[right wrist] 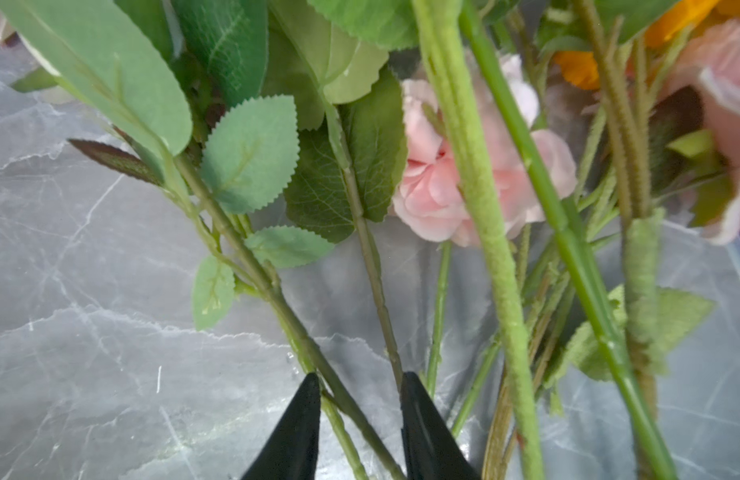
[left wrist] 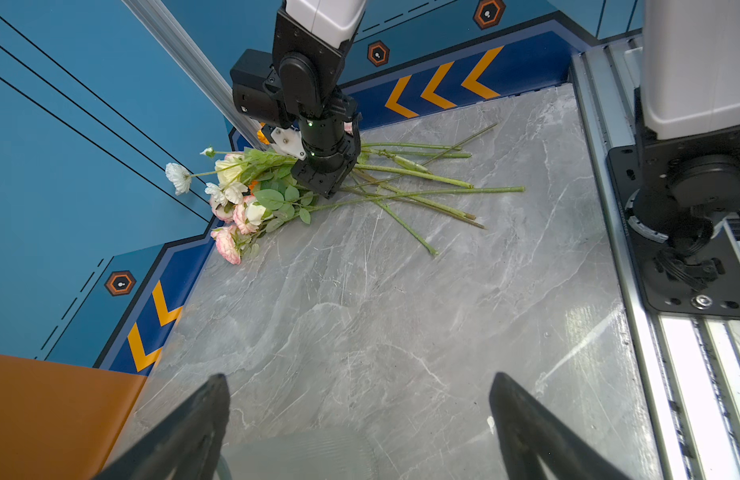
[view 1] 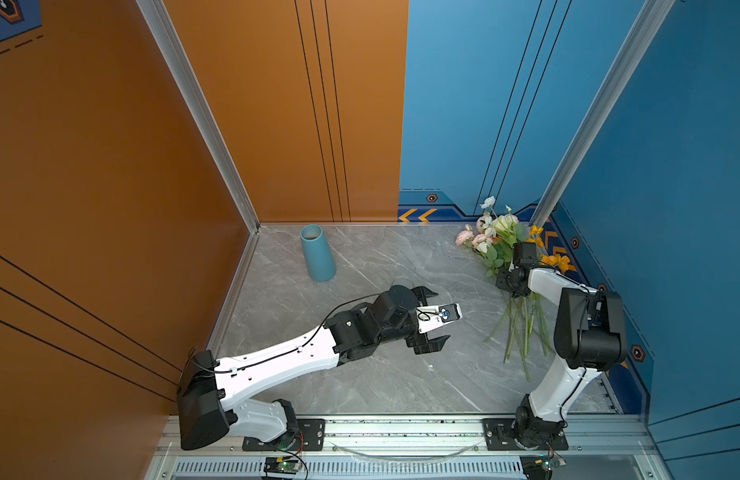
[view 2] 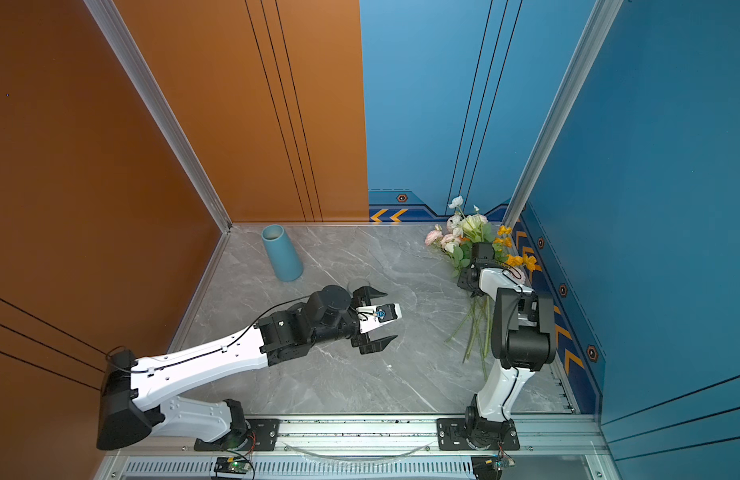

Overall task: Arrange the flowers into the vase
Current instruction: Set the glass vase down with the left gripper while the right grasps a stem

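So, flowers (view 1: 499, 239) (view 2: 463, 241) (left wrist: 252, 195): lying in a loose heap on the far right of the grey marble table (view 1: 360, 374), blooms toward the back corner, bare stems (view 1: 526, 328) fanned out toward the front.
Vase (view 1: 317, 253) (view 2: 281, 253): blue, standing near the back left corner, well apart from the heap.
Right gripper (right wrist: 360, 376): down in the heap, just where leaves give way to stems; jaws narrowed with a clear gap, a couple of thin stems running between the fingertips, no squeeze visible.
Left gripper (view 1: 441, 316) (view 2: 391, 316) (left wrist: 360, 376): over mid-table, jaws spread wide, holding nothing, pointing toward the heap.
Right wrist close-up: pink bloom (right wrist: 430, 183) tucked behind thick green stems, orange petals at the edge.
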Controlling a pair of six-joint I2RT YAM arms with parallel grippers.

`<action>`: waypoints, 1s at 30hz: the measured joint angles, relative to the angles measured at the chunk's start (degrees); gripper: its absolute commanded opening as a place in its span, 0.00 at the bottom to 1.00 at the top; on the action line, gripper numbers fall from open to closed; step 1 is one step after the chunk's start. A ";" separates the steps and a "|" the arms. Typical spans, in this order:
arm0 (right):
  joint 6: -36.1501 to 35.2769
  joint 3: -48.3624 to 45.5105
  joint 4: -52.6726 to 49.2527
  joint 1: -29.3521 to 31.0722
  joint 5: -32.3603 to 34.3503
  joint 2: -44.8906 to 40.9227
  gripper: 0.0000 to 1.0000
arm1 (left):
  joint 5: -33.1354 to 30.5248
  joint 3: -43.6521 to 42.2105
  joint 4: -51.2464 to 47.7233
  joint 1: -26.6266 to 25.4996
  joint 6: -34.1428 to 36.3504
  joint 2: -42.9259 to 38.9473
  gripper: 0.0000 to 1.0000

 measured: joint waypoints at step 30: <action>-4.70 1.29 -0.17 0.50 0.52 3.41 0.00 | -1.84 0.02 -0.11 -1.31 0.42 2.16 0.98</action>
